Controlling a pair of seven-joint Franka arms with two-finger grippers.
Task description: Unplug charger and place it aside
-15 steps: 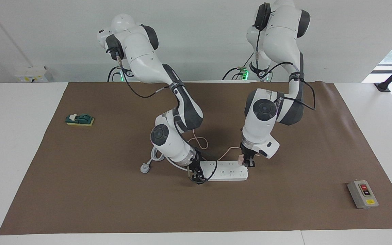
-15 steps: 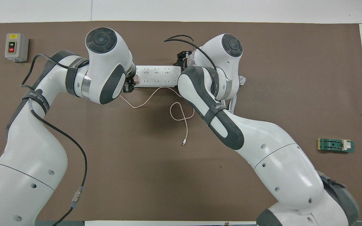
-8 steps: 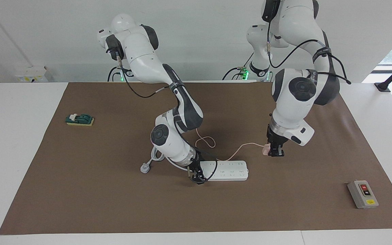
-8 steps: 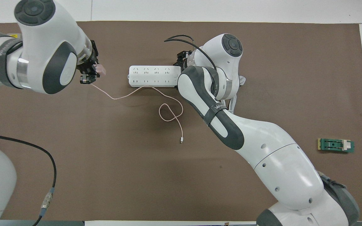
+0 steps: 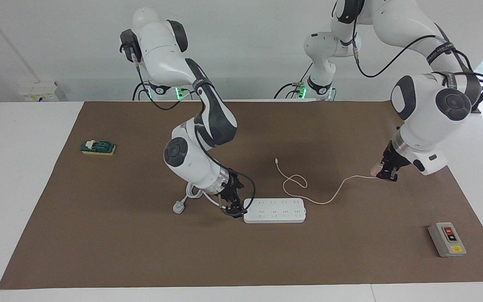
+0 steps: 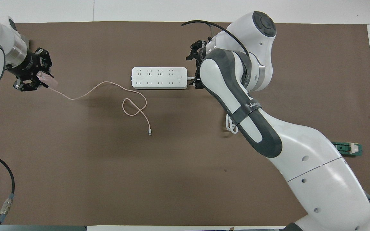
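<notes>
The pale pink charger (image 5: 374, 170) is out of the white power strip (image 5: 274, 210) and held in the air by my left gripper (image 5: 382, 174), which is shut on it over the mat toward the left arm's end of the table. In the overhead view the charger (image 6: 52, 82) sticks out of the left gripper (image 6: 42, 78). Its thin pink cable (image 6: 108, 85) trails over the mat in a loop, nearer to the robots than the strip (image 6: 159, 78). My right gripper (image 5: 233, 208) is open at the strip's cord end, one finger to each side; it also shows in the overhead view (image 6: 194, 70).
A grey-white three-pin plug (image 5: 177, 206) on a thick white cord (image 5: 193, 193) lies under the right arm. A grey switch box (image 5: 447, 239) sits at the mat's corner toward the left arm's end. A small green block (image 5: 98, 147) lies toward the right arm's end.
My left gripper pulled the charger out of the strip and carried it toward the left arm's end, dragging the cable along. My right gripper let go of the strip's end and drew back.
</notes>
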